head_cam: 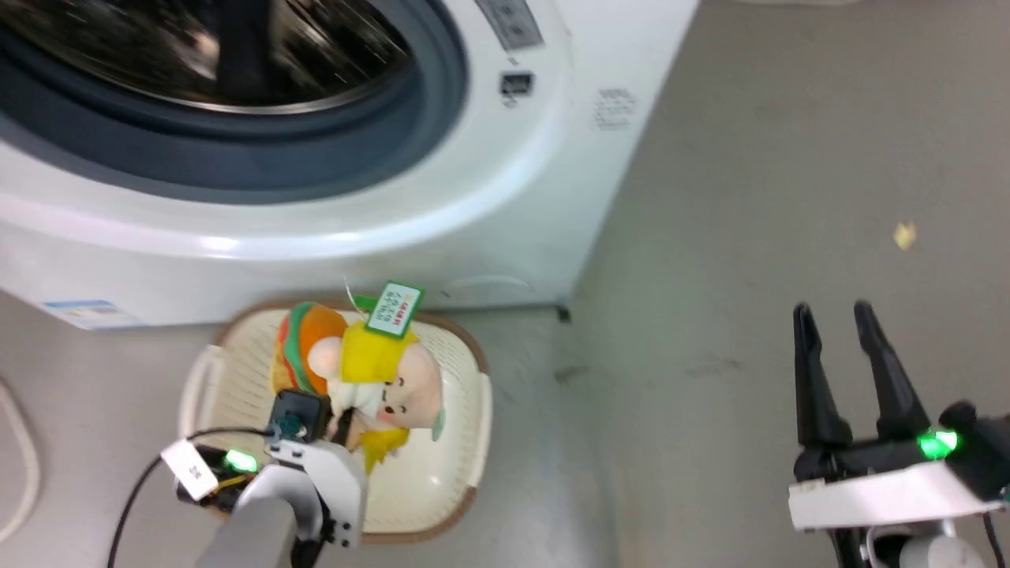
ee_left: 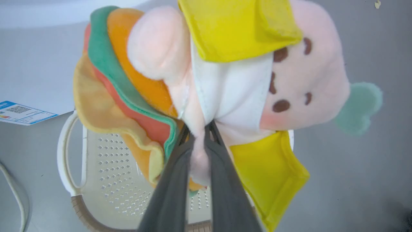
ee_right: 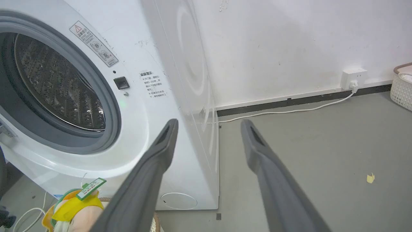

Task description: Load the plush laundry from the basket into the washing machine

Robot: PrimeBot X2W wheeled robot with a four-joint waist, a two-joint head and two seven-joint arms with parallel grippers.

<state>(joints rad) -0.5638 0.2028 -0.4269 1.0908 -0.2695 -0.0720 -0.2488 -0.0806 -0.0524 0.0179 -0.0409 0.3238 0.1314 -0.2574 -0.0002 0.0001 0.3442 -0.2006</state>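
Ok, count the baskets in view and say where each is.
2. One basket sits on the floor before the washing machine, under the plush laundry in the left gripper. A second basket stands by the wall at the right wrist view's right edge. More may be hidden.

head view down on washer (head_cam: 489,197) and basket (head_cam: 461,394), left wrist close above basket, right wrist facing washer

Bright, even light is cast throughout. The head view is slightly soft; glare is seen on the washing machine (head_cam: 331,229).
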